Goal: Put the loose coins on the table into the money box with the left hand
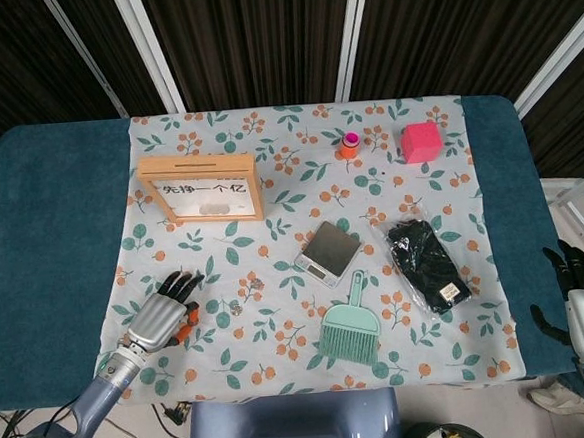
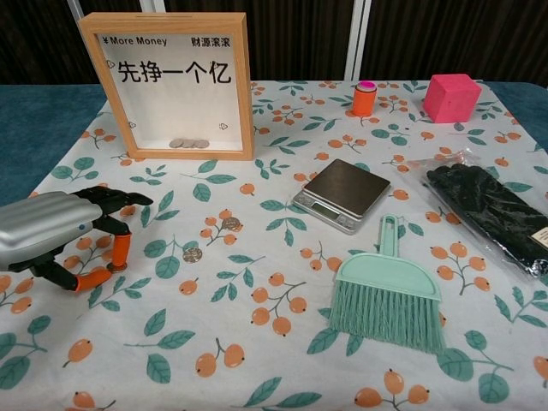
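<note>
Left hand: the left hand (image 2: 64,240) sits low over the near-left of the worktop (image 1: 53,246), palm down, its orange fingertips (image 2: 120,250) pointing at the cloth.
Coin at the hand: in the chest view a small coin (image 2: 112,267) lies right at one orange tip; it may be pressed or pinched there, but the contact is too small to make out, so I cannot tell if the hand grips it.
Loose coins: two more coins lie flat on the cloth just right of the hand, one coin (image 2: 193,254) nearer and another coin (image 2: 230,223) a little further back.
Money box: the money box (image 2: 171,86) stands upright at the back left, well apart from the hand, with several coins resting along its bottom inside the window.
Chest view only: the printed front of the box and the coins inside it read plainly; the head view shows the box from above, with its front smaller and less clear.
Head view only: the right hand (image 1: 583,294) hangs off the right edge of the worktop, dark fingers spread, holding nothing.
Around: a small scale (image 2: 342,193) sits at centre, a green brush (image 2: 390,295) in front of it, a black bagged item (image 2: 492,210) to the right, an orange bottle (image 2: 365,98) and a pink cube (image 2: 451,97) at the back.
In the way: nothing lies between the hand and the box.
</note>
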